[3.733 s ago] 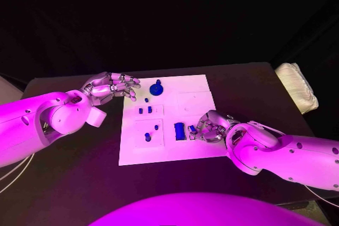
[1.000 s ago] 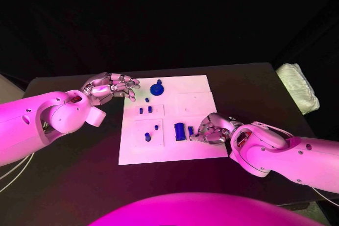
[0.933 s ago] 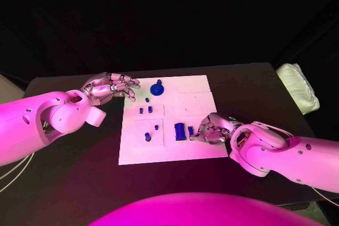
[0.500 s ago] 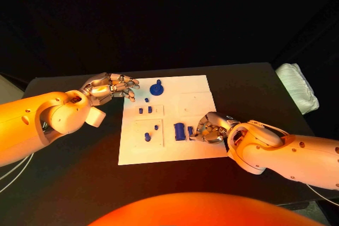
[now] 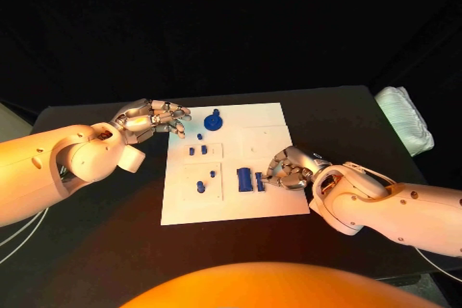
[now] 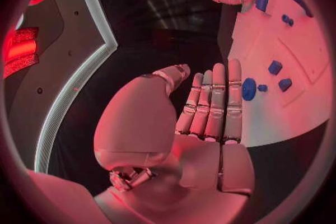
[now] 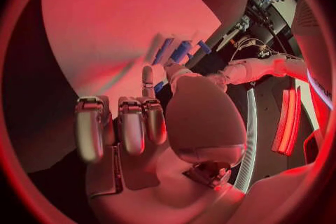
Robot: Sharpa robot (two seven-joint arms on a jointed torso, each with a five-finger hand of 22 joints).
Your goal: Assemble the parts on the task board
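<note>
The task board (image 5: 252, 202), a white plate, lies in the middle of the black table (image 5: 115, 234), carrying small blue parts (image 5: 246, 180): a round one (image 5: 213, 121) at its far edge, little pegs (image 5: 197, 149) further in, and a block at the near right. In the head view, the left hand (image 5: 149, 119) hovers at the board's far left corner, fingers nearly straight and side by side, holding nothing. The right hand (image 5: 286, 171) is at the block, fingers bent; whether it pinches a part I cannot tell.

In the left wrist view, the left hand (image 6: 210, 106) shows fingers straight and side by side, empty, beside the board (image 6: 280, 50).

In the right wrist view, the right hand (image 7: 150, 117) reaches to blue parts (image 7: 173, 51), one fingertip by a small piece (image 7: 160, 86).
</note>
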